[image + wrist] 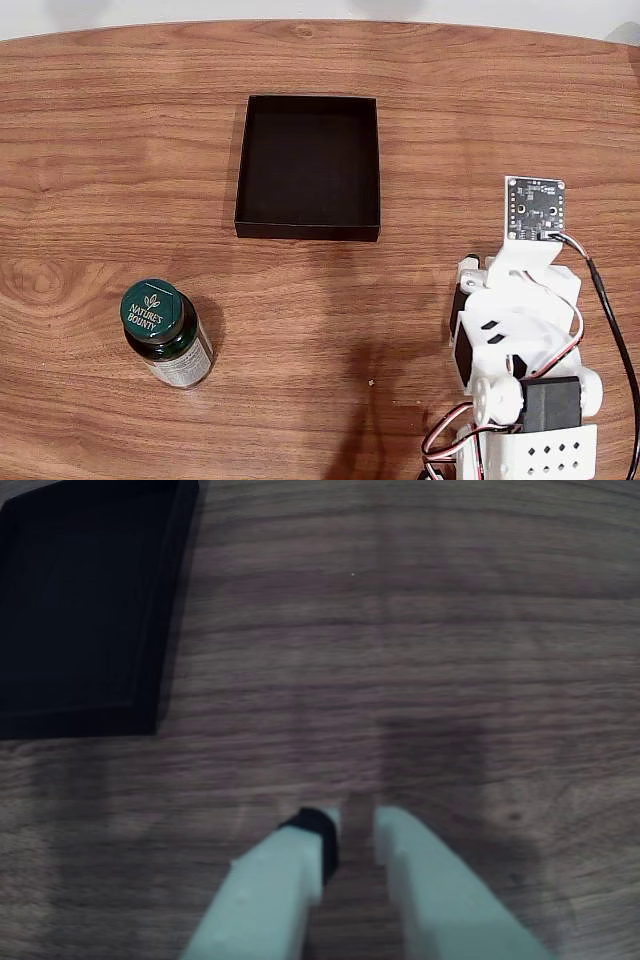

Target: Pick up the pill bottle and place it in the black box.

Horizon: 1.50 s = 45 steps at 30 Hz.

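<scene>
The bottle [166, 333] stands upright on the table [90, 150], at about seven o'clock from the box [308, 166] and well apart from it. The arm [520, 350] sits at four o'clock in the fixed view. In the wrist view the gripper [355, 820] is nearly closed on nothing, fingertips just apart, box [85, 600] at ten o'clock.

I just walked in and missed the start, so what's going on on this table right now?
A small white robot arm sits at the lower right of the wooden table in the fixed view, holding nothing. Its gripper hangs over bare wood with the fingers nearly together. The small dark green glass pill bottle stands upright at the lower left, untouched. The shallow matte black box lies near the table's middle with nothing in it.
</scene>
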Motion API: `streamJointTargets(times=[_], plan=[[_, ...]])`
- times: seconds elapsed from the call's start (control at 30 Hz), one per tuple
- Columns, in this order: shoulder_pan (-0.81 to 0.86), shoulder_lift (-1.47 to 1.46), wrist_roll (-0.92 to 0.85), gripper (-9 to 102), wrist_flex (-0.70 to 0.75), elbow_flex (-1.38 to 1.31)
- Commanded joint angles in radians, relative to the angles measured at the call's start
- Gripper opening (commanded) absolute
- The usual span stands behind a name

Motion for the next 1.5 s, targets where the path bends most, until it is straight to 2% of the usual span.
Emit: streamJointTargets(times=[0.0, 0.53, 1.07, 1.47], plan=[[0.069, 0.018, -0.064, 0, -0.048, -0.017], [0.040, 0.018, -0.067, 0, -0.060, -0.017], [-0.279, 0.018, -0.048, 0, -0.094, -0.017], [-0.566, 0.023, 0.064, 0, -0.066, -0.017]])
